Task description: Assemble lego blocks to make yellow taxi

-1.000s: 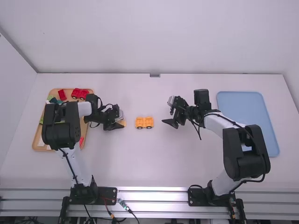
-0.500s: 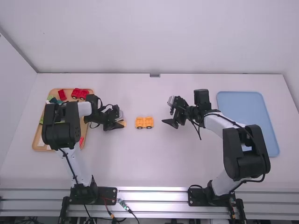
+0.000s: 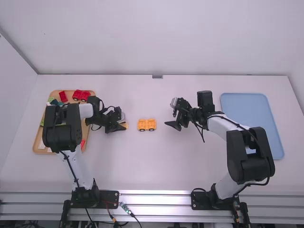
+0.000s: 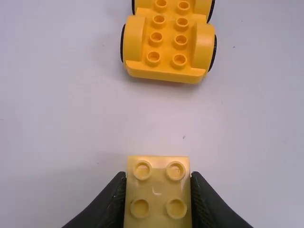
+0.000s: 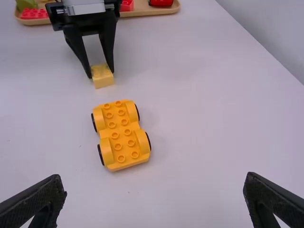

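High view: the left gripper (image 3: 124, 127) has a pale-yellow, square plastic block (image 3: 124, 125) at its tips. Just past that claw, between it and the right gripper (image 3: 172, 125), the orange-yellow plastic wheeled base (image 3: 147, 125) sits on the table. Behind the left claw, partly under its arm, a tan, round-cornered tray (image 3: 36, 146) holds a red wheeled base (image 3: 81, 95), a red block (image 3: 63, 96), and green, dark teal and white pieces. On the far side of the right claw, partly under that arm, lies a light-blue tray (image 3: 251, 109)

Left wrist view: the claw is closed onto the block's two sides, its four studs showing. The orange-yellow base is beyond the fingertips, studs up

Right wrist view: the claw's fingers stand wide apart with nothing gripped. Ahead of them is the orange-yellow base, then the other claw with its block, then the tan tray with red and green pieces
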Controlling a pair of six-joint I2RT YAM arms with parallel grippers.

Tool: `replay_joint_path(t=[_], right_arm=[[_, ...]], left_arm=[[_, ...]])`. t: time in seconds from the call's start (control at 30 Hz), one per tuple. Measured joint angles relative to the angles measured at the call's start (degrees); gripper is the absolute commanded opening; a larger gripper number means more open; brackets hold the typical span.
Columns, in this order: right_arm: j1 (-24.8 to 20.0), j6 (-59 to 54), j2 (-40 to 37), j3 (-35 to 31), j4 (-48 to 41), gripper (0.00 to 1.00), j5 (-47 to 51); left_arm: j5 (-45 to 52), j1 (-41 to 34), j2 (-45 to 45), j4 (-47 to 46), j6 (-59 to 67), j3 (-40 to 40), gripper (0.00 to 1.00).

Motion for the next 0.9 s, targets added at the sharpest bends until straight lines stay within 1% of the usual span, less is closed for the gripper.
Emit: replay_joint_path(t=[0.1, 0.17, 0.37, 0.43, 0.6, 0.8, 0.9], right_arm=[[0.02, -0.07, 0.0, 0.0, 0.02, 0.99, -0.02], [0.0, 0.02, 0.0, 0.0, 0.0, 0.99, 0.02], [0.0, -0.33, 0.0, 0.0, -0.35, 0.99, 0.02], [0.0, -1.49, 0.07, 0.0, -1.55, 0.99, -0.11], [0.0, -2.49, 2.25, 0.0, -0.02, 0.99, -1.09], [0.0, -4.15, 7.5, 0.0, 2.89, 0.99, -3.63], [0.04, -4.98, 10.93, 0.0, 6.03, 0.99, -5.38]], left_arm=[[0.0, 0.0, 0.02, -0.15, 0.0, 0.04, 0.21], [-0.2, 0.0, 0.0, -1.36, 0.04, 0.46, 0.2], [-0.17, -0.22, 0.0, -9.46, 1.16, 5.49, 0.15], [-0.17, -0.42, 0.0, -14.47, 3.82, 8.2, 0.13], [-0.2, -1.77, 0.0, -20.2, 8.55, 11.63, 0.18], [-0.15, -4.02, 0.02, -20.13, 10.43, 12.59, 0.2], [-0.15, -5.18, 0.0, -19.69, 10.73, 12.61, 0.22]])
